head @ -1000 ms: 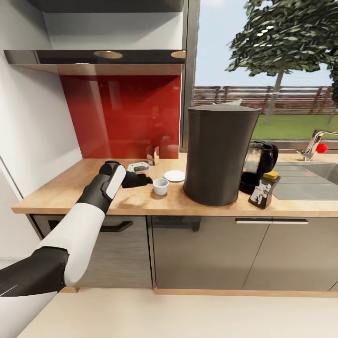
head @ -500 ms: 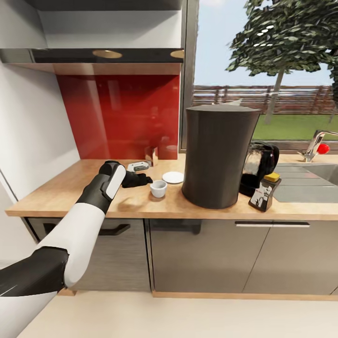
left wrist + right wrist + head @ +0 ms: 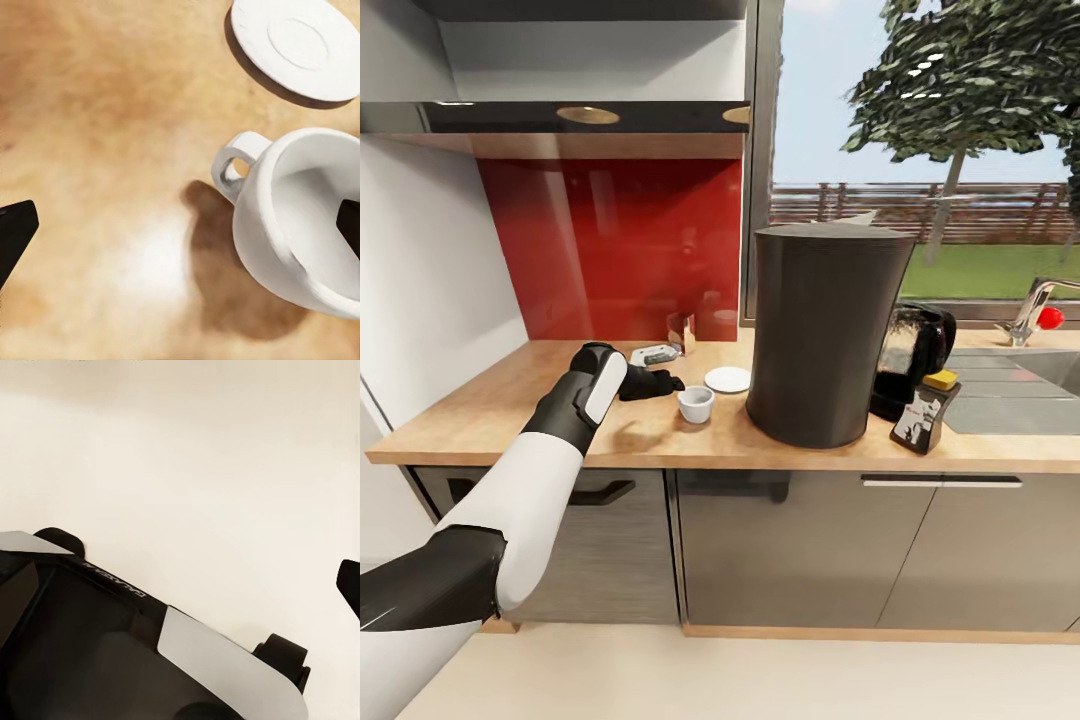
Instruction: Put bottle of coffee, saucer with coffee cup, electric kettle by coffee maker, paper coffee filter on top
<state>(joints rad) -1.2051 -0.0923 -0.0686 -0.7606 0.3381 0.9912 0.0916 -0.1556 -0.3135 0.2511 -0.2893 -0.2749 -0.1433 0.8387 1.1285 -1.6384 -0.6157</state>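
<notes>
The tall dark-grey coffee maker [image 3: 828, 335] stands on the light wood kitchen countertop [image 3: 490, 405], with a pale thin piece, apparently the paper coffee filter [image 3: 858, 218], on its flat top. To its right are the glass electric kettle [image 3: 915, 352] and the yellow-capped bottle of coffee [image 3: 922, 406]. To its left the white coffee cup [image 3: 696, 404] [image 3: 300, 225] stands on the bare wood, apart from the saucer [image 3: 728, 379] [image 3: 300, 45]. My left gripper [image 3: 668, 383] [image 3: 180, 229] is open beside the cup, with one fingertip [image 3: 349, 225] over its rim.
A small beige box [image 3: 682, 330] and a flat grey item [image 3: 653, 353] lie behind the left gripper by the red backsplash. The steel sink [image 3: 1010, 390] and tap [image 3: 1032, 305] are at the right. My right gripper [image 3: 180, 592] hangs over pale floor and the robot's base [image 3: 112, 652].
The whole view has shifted slightly, so the camera moved. The cup now sits a little closer to the left gripper's fingertips. Nothing was taken hold of.
</notes>
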